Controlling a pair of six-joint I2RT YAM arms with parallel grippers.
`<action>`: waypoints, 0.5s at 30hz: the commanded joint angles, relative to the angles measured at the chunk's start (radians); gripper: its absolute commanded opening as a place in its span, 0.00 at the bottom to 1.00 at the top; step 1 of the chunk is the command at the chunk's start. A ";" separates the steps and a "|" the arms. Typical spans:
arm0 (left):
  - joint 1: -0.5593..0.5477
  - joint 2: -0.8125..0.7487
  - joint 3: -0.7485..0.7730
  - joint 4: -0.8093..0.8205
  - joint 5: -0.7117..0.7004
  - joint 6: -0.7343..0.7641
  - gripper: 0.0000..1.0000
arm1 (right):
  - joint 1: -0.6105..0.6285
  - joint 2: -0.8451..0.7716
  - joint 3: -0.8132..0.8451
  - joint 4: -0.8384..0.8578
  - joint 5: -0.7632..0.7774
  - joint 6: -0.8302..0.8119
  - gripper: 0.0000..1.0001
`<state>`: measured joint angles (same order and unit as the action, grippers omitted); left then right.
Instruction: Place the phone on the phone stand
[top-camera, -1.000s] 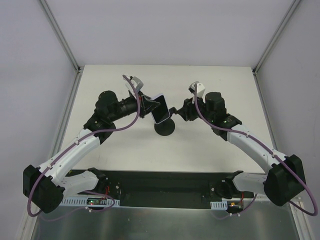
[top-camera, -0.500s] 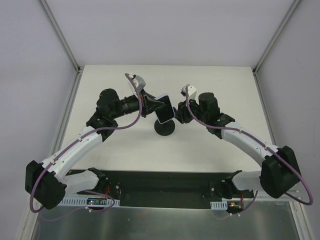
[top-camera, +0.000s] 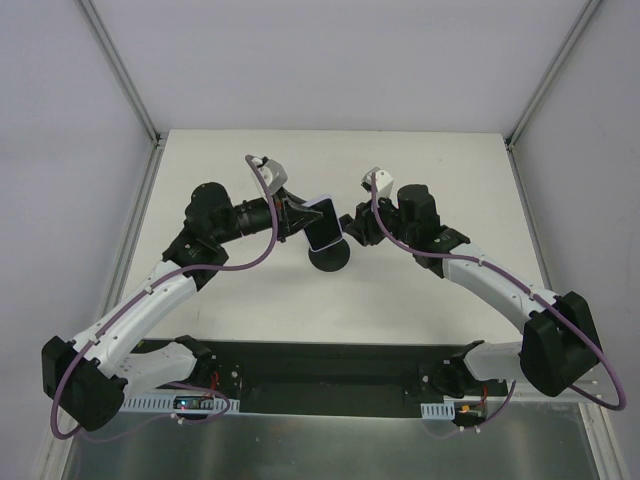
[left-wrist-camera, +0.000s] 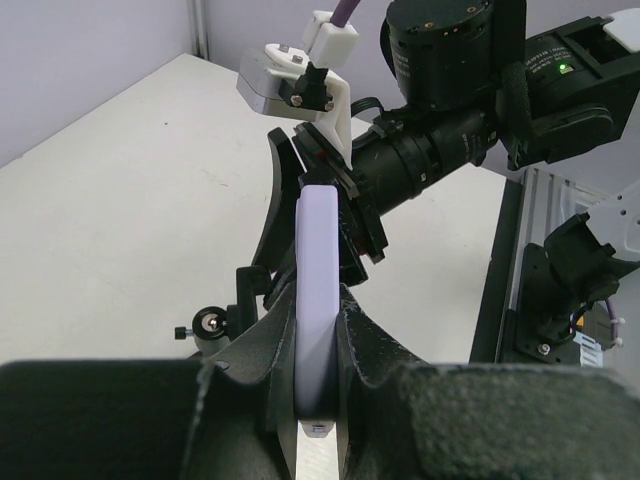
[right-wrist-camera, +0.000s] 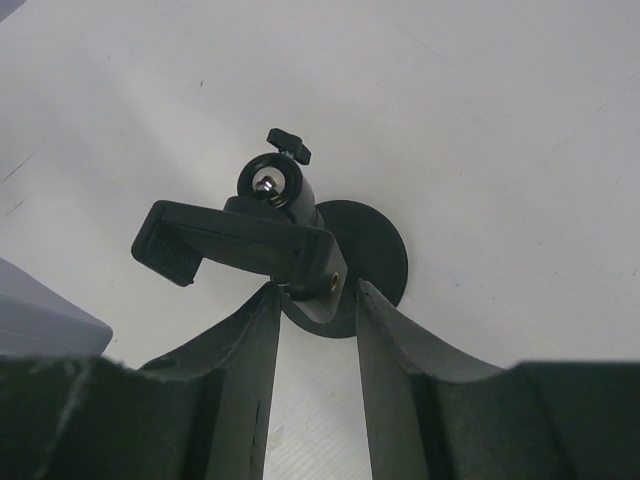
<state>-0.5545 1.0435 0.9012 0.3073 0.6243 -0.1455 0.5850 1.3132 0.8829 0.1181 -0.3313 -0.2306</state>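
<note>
Gripping the phone by one end, our left gripper held it in the air just above the stand. Our right gripper had its fingers close on both sides of the stand's clamp; whether they pressed it, we could not tell.

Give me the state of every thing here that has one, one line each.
Phone: held on edge, raised, not yet in the stand.
Stand: upright, clamp empty.
Left gripper: shut on the phone.
Right gripper: fingers either side of the stand's clamp end; whether it grips cannot be told.
</note>
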 joint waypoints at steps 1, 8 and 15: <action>0.005 -0.028 0.008 0.062 0.020 0.024 0.00 | 0.004 -0.023 0.060 0.046 -0.028 -0.026 0.38; 0.004 0.006 0.034 0.062 0.055 0.014 0.00 | 0.006 -0.014 0.071 0.037 -0.028 -0.035 0.35; 0.004 0.016 0.039 0.064 0.061 0.007 0.00 | 0.004 0.001 0.074 0.037 -0.031 -0.035 0.27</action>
<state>-0.5549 1.0729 0.9009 0.2905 0.6518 -0.1410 0.5850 1.3140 0.9154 0.1226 -0.3355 -0.2493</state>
